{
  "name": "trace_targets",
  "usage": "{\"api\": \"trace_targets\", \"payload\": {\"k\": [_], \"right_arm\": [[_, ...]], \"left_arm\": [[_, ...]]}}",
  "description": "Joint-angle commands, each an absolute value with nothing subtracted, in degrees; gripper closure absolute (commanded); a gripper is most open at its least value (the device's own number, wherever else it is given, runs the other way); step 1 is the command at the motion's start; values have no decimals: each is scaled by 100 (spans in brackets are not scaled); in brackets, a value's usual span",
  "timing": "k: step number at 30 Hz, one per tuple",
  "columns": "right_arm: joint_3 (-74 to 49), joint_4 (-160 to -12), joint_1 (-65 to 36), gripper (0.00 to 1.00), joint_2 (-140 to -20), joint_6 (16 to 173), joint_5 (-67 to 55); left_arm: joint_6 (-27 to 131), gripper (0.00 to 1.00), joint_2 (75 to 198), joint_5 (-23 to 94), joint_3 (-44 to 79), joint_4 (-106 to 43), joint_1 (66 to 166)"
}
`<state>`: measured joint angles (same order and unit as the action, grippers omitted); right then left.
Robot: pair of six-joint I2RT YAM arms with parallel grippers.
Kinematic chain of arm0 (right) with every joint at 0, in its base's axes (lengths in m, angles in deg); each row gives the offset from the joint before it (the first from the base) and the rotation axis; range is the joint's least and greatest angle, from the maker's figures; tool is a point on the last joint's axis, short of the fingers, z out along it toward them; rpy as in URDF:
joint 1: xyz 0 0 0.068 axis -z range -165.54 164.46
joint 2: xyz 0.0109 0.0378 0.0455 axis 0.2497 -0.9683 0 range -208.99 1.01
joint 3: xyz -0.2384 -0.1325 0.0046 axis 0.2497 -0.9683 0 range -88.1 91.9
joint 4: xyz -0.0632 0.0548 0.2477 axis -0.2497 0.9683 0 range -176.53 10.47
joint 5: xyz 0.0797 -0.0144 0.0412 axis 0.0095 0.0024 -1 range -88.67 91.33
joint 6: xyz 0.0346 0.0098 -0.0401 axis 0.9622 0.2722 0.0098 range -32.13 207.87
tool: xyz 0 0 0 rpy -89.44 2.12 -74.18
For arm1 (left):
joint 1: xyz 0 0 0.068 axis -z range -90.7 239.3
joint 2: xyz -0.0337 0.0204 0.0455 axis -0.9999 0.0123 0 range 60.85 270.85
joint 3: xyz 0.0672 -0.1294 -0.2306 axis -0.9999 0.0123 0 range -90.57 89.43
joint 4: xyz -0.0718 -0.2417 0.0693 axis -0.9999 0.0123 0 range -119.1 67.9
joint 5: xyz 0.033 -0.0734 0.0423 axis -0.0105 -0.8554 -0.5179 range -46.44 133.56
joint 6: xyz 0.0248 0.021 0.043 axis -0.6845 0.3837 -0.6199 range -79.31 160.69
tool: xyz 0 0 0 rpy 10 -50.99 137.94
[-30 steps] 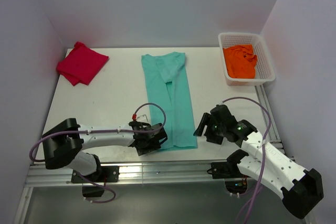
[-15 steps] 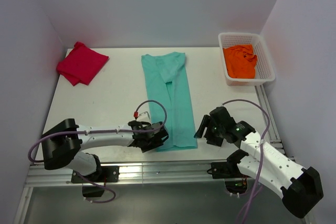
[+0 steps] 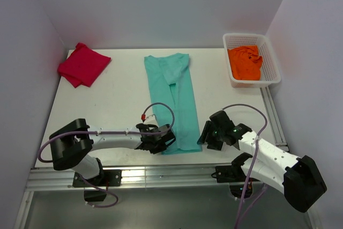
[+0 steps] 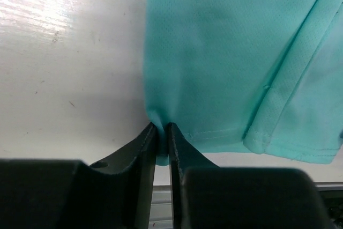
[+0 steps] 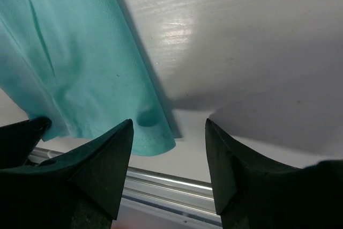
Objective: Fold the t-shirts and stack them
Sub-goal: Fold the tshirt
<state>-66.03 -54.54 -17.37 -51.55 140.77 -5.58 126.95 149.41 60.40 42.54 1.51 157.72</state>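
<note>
The crimson t-shirt (image 3: 83,64) lies folded at the far left corner of the bench (image 3: 118,95). The teal t-shirt (image 3: 174,100), folded into a long strip, runs down the bench centre from the far edge to the near edge. The left gripper (image 4: 162,128) sits at the strip's near left corner, jaws clenched on the hem there. The right gripper (image 5: 168,127) sits low at the strip's near right corner, jaws released and spread, the cloth corner lying just inside the gap, ungripped. The orange t-shirt (image 3: 245,61) lies crumpled in the white basket (image 3: 270,63) at the far right corner.
</note>
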Motion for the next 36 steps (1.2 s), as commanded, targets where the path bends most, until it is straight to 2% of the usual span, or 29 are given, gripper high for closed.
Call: {"api": "trace_targets", "payload": {"k": [1, 4, 8, 10, 15, 16, 18, 21, 23, 31, 36], "right_arm": [[-6709, -5893, -1736, 38, -5234, 14095, -543], [-6779, -5990, -1744, 44, -5278, 14122, -587], [-6832, -6034, -1762, 61, -5296, 14104, -631], [-6902, -6078, -1771, 66, -5270, 14096, -701], [-7017, -6104, -1788, 71, -5191, 14122, -754], [-7043, -6113, -1806, 74, -5173, 14131, -763], [-7105, -6104, -1815, 92, -5138, 14157, -772], [-7175, -6017, -1850, 100, -5042, 14192, -728], [-7210, -5911, -1859, 100, -4945, 14201, -710], [-7149, -4964, -1885, 100, -4031, 14359, -754], [-6587, -4173, -1911, 100, -3617, 14473, -702]], "left_arm": [[12621, 80, 15129, 6009, 4232, 280, 15776], [12604, 80, 15129, 6026, 4197, 368, 15768], [12612, 81, 15103, 6009, 4232, 386, 15768], [12647, 82, 15024, 6009, 4311, 386, 15759], [12674, 82, 14945, 6009, 4382, 386, 15741], [12691, 82, 14945, 6009, 4399, 386, 15741], [12718, 84, 14901, 6017, 4434, 395, 15741], [12744, 90, 14778, 6035, 4496, 483, 15741], [12779, 100, 14664, 6070, 4505, 640, 15741], [13051, 100, 13777, 6070, 4970, 1256, 15917], [13350, 100, 12889, 6236, 4936, 2018, 16049]]}}
